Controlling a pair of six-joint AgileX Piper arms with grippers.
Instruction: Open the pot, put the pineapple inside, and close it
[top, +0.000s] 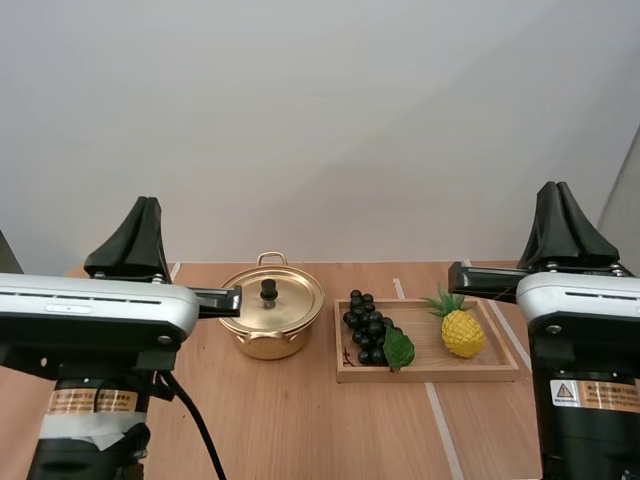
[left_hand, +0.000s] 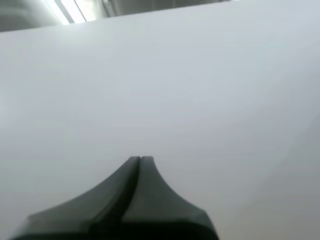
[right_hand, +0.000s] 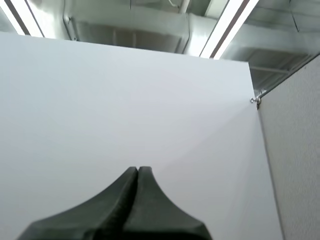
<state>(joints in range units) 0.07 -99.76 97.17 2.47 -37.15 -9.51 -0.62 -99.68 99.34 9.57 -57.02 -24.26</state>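
I count one lidded round gold metal pot and one yellow pineapple on one rectangular wooden tray, its long axis tilted, crown pointing back-left. My left gripper and right gripper are both pressed closed and empty.

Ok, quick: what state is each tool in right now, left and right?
Left tool: closed, holding nothing.
Right tool: closed, holding nothing.
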